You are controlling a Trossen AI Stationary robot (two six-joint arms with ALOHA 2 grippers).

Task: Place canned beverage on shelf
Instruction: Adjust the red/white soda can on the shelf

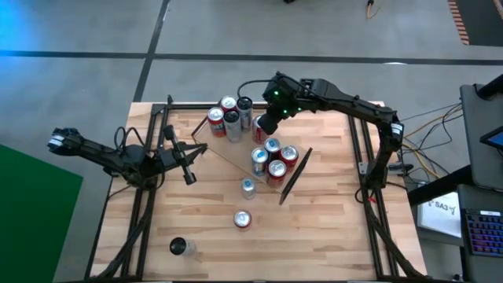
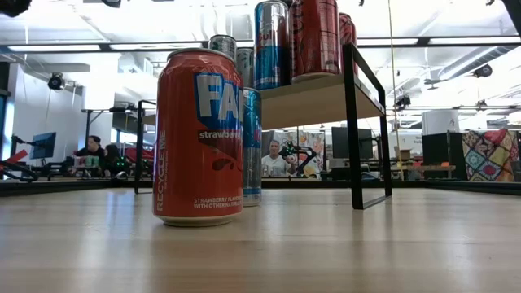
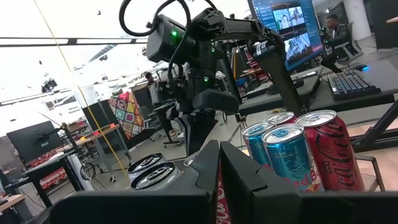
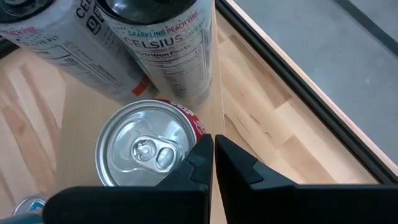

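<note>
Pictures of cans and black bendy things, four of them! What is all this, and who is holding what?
They show one robot with two arms at a wooden table. One picture looks down from above, one looks across the tabletop, and two come from cameras on the wrists. The left pincer and the right pincer are both shut and hold nothing. Drink cans stand on a wooden shelf, and more stand on the table, like the orange can. The right pincer hangs just above a silver-topped can.

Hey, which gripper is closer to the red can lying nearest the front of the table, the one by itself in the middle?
Left. The left gripper sits off to the can's left, while the right gripper hovers far back by the shelf.
</note>
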